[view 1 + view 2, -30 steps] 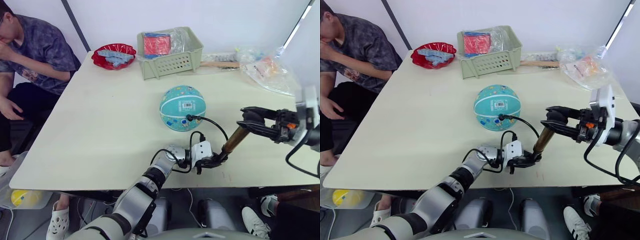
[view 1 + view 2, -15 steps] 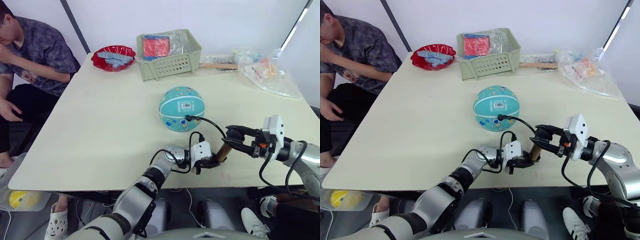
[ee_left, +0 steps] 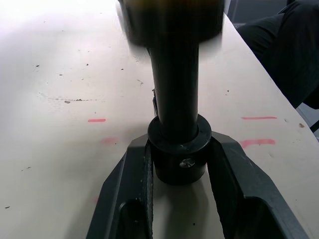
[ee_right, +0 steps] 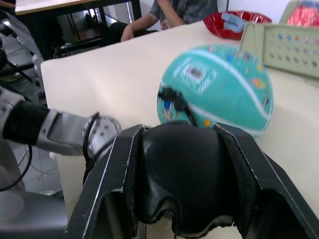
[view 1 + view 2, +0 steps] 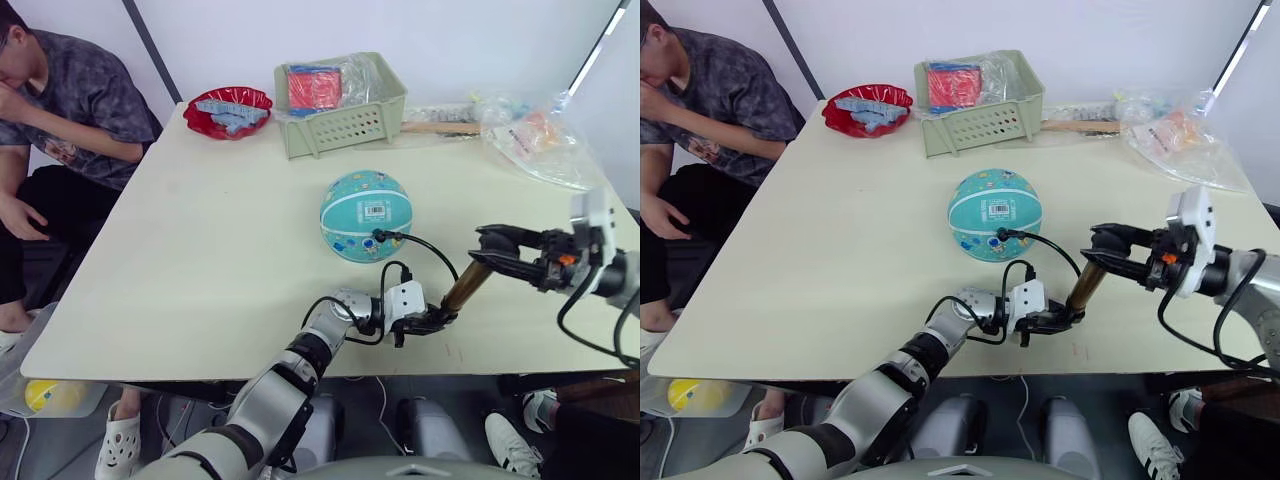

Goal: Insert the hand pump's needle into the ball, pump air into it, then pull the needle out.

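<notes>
The teal ball (image 5: 364,214) rests mid-table, barcode label up. The black fitting (image 5: 379,236) of the needle sits against the ball's near side; the pin itself is hidden. A thin black hose (image 5: 430,250) arcs from it to the hand pump (image 5: 464,285), whose gold cylinder leans up to the right. My left gripper (image 5: 440,318) is shut on the pump's lower black end (image 3: 179,162), close to the table. My right gripper (image 5: 486,247) is shut on the black handle (image 4: 182,174) at the pump's top.
A green basket (image 5: 340,118) with packets, a red bowl (image 5: 228,110) and plastic bags (image 5: 540,140) line the far edge. A person (image 5: 70,100) sits at the left. The table's near edge (image 5: 250,375) runs just below my left wrist.
My right gripper pushed the handle down toward the cylinder half a second ago, then drew it back up and to the right. The left gripper and ball stayed put.
</notes>
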Action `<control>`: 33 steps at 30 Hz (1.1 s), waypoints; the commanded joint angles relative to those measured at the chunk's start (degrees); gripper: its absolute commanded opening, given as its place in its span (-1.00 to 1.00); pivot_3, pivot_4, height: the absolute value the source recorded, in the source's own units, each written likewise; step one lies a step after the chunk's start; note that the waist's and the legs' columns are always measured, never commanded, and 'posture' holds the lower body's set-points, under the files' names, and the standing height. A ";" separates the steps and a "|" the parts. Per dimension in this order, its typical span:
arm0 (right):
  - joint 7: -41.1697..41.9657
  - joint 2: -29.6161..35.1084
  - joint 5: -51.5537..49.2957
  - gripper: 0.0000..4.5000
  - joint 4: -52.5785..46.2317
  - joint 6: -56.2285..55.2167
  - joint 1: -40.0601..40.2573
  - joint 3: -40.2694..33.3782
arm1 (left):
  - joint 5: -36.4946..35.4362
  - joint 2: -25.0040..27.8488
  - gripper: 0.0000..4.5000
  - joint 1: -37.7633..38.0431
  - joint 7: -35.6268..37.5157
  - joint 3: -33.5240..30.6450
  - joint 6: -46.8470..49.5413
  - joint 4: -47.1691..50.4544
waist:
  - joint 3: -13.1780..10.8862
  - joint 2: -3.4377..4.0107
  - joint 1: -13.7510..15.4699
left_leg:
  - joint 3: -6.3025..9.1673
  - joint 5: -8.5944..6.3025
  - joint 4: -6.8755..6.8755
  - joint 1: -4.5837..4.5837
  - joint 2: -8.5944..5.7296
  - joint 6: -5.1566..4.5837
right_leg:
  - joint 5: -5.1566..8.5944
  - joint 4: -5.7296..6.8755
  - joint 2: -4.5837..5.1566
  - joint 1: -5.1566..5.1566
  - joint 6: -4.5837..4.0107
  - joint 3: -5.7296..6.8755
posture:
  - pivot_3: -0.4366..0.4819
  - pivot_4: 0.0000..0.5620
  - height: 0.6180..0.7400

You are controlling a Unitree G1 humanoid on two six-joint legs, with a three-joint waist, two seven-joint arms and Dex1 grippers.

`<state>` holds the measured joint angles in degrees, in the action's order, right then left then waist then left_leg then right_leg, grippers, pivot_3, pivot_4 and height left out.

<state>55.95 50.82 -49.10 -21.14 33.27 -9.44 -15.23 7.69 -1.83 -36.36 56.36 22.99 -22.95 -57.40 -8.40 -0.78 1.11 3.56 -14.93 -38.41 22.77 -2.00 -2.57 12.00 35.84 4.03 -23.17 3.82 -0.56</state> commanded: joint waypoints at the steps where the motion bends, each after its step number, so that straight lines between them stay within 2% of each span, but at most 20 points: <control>1: -0.57 3.00 -4.78 -0.26 -1.62 2.28 -3.57 -7.41 | 2.50 0.67 -0.52 1.13 0.43 1.57 0.94 -2.65 | -0.05 0.05 0.01 | -0.02 0.00 0.00 0.00 -0.01 0.00 | 0.00 0.00 0.01 0.00 0.00 -0.01 | -0.05 -0.47 0.96; 8: -2.23 6.31 -10.75 -0.26 -0.82 7.22 -8.78 -12.41 | 2.58 0.81 -0.52 0.73 0.50 1.54 0.85 -3.03 | -0.15 0.09 -0.02 | -0.03 0.00 -0.01 0.02 -0.01 0.00 | 0.00 0.00 0.01 -0.01 0.01 -0.03 | -0.05 -0.47 0.96; 17: -3.30 7.92 -13.25 -0.26 -0.83 10.31 -11.01 -14.14 | 2.68 0.86 -0.52 0.74 0.84 1.73 0.69 -3.01 | -0.17 0.07 -0.03 | -0.03 0.00 0.00 0.03 0.00 0.00 | 0.00 0.00 0.03 -0.03 0.00 -0.03 | -0.05 -0.47 0.96; 25: 0.13 6.05 -4.92 -0.26 -2.40 6.75 -1.71 -7.49 | 2.97 0.79 -0.52 0.84 0.70 2.00 0.62 -2.93 | -0.13 0.00 0.01 | -0.02 0.00 0.00 0.02 0.01 0.00 | 0.00 0.00 0.02 -0.02 0.00 -0.02 | -0.05 -0.47 0.96; 29: 0.14 4.83 -3.60 -0.26 -2.72 5.17 -0.69 -5.46 | 3.00 0.87 -0.52 0.91 0.74 1.93 0.62 -2.91 | -0.12 -0.01 -0.03 | -0.02 0.00 -0.01 -0.03 0.02 0.00 | 0.00 0.01 0.01 0.00 0.01 -0.03 | -0.05 -0.47 0.96; 33: 0.28 1.41 0.78 -0.26 -2.48 1.91 1.65 0.14 | 2.93 0.99 -0.52 1.02 0.95 1.79 0.82 -2.71 | -0.06 -0.12 0.00 | 0.01 0.00 -0.01 -0.03 0.04 0.00 | 0.00 0.00 -0.02 0.01 0.01 0.01 | -0.05 -0.47 0.96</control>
<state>56.05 52.52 -51.46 -23.80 35.25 -9.51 -18.04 8.21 -1.69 -36.83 56.52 23.06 -23.31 -57.99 -8.47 -0.91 1.10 3.56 -14.93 -38.42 22.74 -1.96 -2.58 12.00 35.84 4.02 -23.16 3.82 -0.55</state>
